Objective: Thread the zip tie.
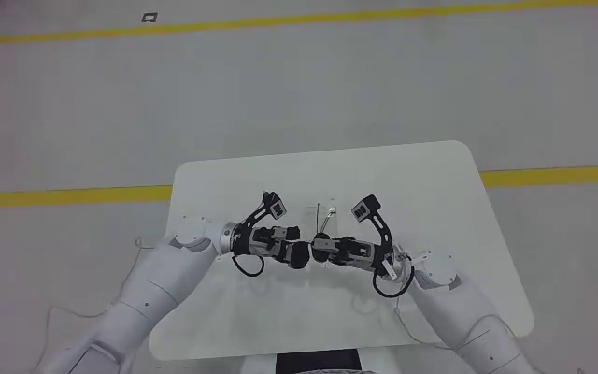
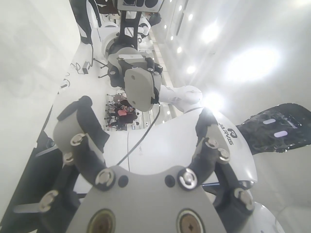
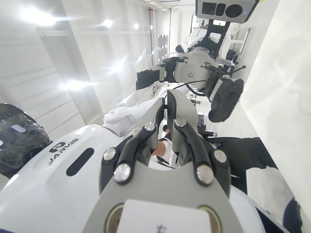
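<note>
The zip tie [image 2: 135, 146] is a thin dark strand that runs from the tip of my right gripper [image 2: 143, 98] toward my left gripper [image 2: 143, 127]. My right gripper [image 3: 166, 103] has its fingers pressed together, apparently on the tie's end. My left gripper [image 3: 185, 90] faces it with its fingers spread wide and the tie's free end between them. In the top view both grippers meet tip to tip over the middle of the table, left [image 1: 297, 254] and right [image 1: 318, 251], and a thin strand [image 1: 324, 224] curls up just behind them.
The white table [image 1: 420, 187] with rounded corners has a small clear holder just behind the grippers and is otherwise bare. Grey floor with yellow lines [image 1: 280, 21] lies beyond its far edge.
</note>
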Robot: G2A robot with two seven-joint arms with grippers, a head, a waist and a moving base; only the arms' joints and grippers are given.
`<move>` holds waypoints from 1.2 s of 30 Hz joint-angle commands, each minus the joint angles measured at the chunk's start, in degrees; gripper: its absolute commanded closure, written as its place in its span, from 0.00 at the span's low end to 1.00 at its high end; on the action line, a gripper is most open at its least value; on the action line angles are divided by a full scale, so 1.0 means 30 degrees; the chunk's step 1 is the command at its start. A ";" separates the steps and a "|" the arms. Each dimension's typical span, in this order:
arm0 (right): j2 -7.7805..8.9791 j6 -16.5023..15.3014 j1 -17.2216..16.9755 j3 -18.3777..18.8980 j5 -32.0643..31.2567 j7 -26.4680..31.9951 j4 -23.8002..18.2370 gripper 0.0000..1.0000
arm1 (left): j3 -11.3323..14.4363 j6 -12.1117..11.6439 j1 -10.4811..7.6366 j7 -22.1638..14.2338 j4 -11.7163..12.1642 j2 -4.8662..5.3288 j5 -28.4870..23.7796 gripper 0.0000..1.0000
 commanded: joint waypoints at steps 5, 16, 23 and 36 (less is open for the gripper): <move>-0.0069 0.0000 -0.0002 0.0008 -0.0065 -0.0361 -0.0306 1.00 | 0.0347 0.0428 -0.0261 -0.0025 0.0374 -0.0111 0.0290 0.00; -0.0110 0.0390 0.0400 -0.0402 -0.1073 -0.0876 0.0216 1.00 | 0.0507 0.0103 -0.0360 -0.0025 0.0554 -0.0081 -0.0482 0.00; 0.0029 0.0706 0.0353 -0.0041 -0.1675 -0.1022 0.0365 1.00 | 0.0582 0.0077 -0.0480 -0.0025 0.0841 0.0002 -0.0425 0.45; 0.0344 0.1381 0.0164 0.0368 -0.3263 -0.0612 0.0142 1.00 | 0.0767 0.0538 -0.0676 0.0509 0.1150 -0.0053 0.0711 0.72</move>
